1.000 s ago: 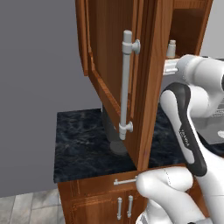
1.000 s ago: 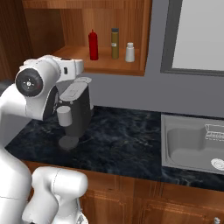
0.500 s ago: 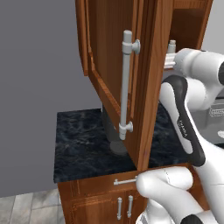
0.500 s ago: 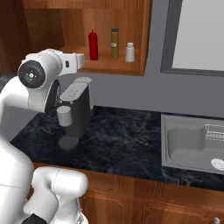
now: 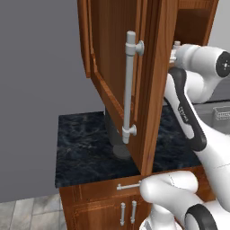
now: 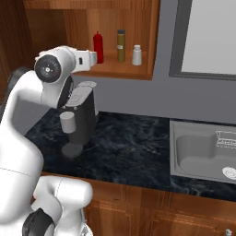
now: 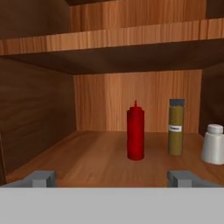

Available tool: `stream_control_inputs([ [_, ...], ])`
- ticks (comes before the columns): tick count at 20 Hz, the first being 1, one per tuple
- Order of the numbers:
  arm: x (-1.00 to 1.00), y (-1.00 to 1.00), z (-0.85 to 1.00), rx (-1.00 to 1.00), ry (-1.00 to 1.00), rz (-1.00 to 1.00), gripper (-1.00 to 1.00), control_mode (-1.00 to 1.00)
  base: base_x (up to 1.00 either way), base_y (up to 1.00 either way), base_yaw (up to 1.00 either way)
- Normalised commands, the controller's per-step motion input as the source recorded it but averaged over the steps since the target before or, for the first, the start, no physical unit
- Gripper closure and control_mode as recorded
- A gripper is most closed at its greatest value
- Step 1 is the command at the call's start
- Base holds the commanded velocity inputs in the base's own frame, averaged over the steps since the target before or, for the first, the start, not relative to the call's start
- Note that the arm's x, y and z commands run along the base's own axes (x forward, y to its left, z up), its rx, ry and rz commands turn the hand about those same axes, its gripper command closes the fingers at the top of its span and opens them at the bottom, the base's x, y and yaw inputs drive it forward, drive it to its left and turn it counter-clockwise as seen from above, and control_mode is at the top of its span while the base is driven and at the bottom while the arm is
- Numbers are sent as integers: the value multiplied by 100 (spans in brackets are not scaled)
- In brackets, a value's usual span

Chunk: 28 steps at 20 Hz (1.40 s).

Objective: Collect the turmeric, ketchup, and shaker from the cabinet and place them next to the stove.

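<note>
Ketchup (image 7: 135,131), turmeric (image 7: 176,127), shaker (image 7: 214,144) side by side on cabinet shelf (image 7: 100,157)

A dark coffee machine (image 6: 79,117) stands at the left of the black marbled counter (image 6: 133,152), no cup under its spout. A steel sink (image 6: 203,150) is set into the counter's right end, below a window (image 6: 207,37).
</note>
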Motion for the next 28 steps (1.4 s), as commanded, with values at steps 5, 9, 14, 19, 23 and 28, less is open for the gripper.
stream_control_inputs([
  [5,51,-16,0,0,3,0,-100,-100,0,0,0],
  [9,43,0,0,0,4,0,-100,-100,0,0,0],
  [14,40,0,0,0,2,0,-100,-100,0,0,0],
  [19,45,0,0,0,4,0,-100,-100,0,0,0],
  [23,48,0,0,0,7,0,-100,-100,0,0,0],
  [28,48,-2,0,0,5,0,-100,-100,0,0,0],
])
